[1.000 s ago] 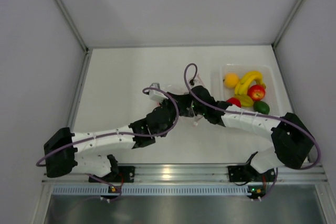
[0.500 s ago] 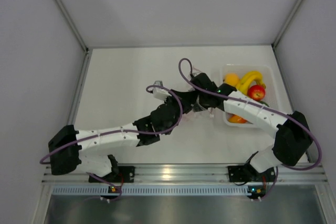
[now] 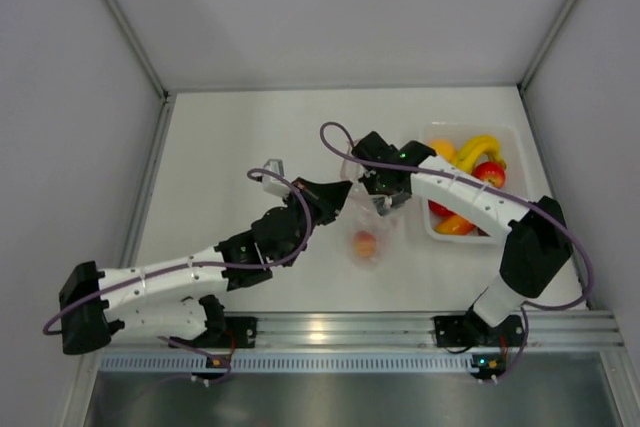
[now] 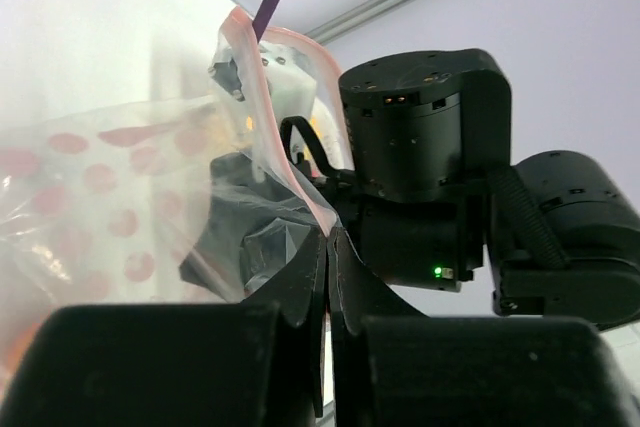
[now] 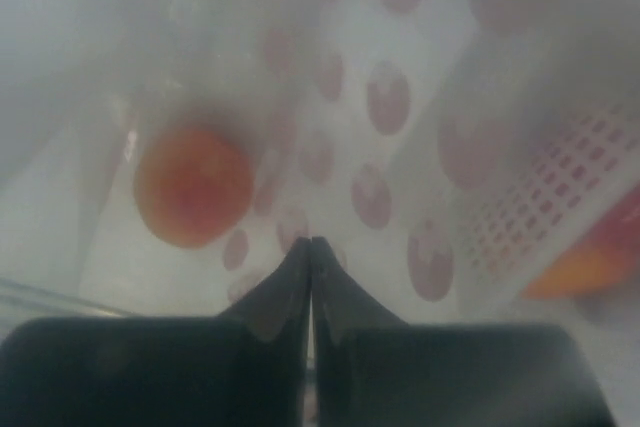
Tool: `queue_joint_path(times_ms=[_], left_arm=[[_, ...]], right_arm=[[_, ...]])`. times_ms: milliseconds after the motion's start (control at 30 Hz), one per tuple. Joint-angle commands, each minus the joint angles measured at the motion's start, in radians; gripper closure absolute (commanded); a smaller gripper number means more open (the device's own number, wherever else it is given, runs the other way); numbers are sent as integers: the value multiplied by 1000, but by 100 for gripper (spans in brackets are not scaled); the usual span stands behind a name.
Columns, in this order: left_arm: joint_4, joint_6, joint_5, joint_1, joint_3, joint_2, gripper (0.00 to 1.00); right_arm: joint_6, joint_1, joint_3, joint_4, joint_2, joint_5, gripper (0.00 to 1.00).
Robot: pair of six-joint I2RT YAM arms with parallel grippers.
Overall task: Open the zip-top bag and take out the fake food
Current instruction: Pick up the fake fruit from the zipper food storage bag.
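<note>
Lifted higher now, the zip-top bag (image 3: pixel 375 222) hangs from left fingers (image 4: pixel 305 327) with right fingers (image 5: pixel 285 292) inside it, both clenched.

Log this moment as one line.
left claw: shut on bag zip strip | right claw: shut, empty, inside bag | bag: held by left claw, one fruit inside | tray: holds other fruit

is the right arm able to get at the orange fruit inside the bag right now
Probably yes: the right end effector is empty and inside the zip-top bag, and the orange fruit sits lower down, enclosed in plastic.
</note>
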Motion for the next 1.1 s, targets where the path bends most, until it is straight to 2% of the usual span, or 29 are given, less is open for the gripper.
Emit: queue_joint_path(times_ms=[0, 100, 233, 333, 433, 600, 667, 733, 767, 833, 867, 900, 1067], left_arm=[[-3, 53, 2, 18, -48, -81, 100], [-33, 52, 18, 18, -86, -121, 100], [-75, 55, 33, 18, -117, -187, 100], [-98, 72, 56, 18, -117, -208, 100], [-99, 57, 81, 16, -151, -216, 100], [-99, 11, 82, 16, -212, -224, 100], [-98, 3, 85, 16, -232, -236, 100], [-98, 1, 81, 16, -249, -256, 100], [-98, 3, 79, 15, -255, -262, 100], [-101, 7, 67, 13, -263, -282, 100], [-99, 14, 64, 13, -276, -290, 100], [-101, 17, 62, 13, -283, -306, 100], [-107, 29, 49, 13, -300, -339, 100]], right_arm=[[23, 22, 15, -68, 25, 56, 99], [73, 71, -14, 12, 5, 49, 99], [116, 105, -101, 136, -50, -53, 99], [130, 122, -164, 193, -88, -104, 94], [167, 148, -204, 221, -98, -73, 87], [251, 202, -290, 348, -137, -18, 89], [297, 211, -327, 394, -165, -23, 88], [323, 222, -348, 472, -171, -90, 84], [332, 223, -350, 478, -167, -104, 80], [346, 243, -336, 478, -144, -86, 79], [351, 253, -324, 475, -127, -83, 72], [358, 265, -318, 475, -121, -70, 69], [372, 306, -281, 472, -53, -56, 66]])
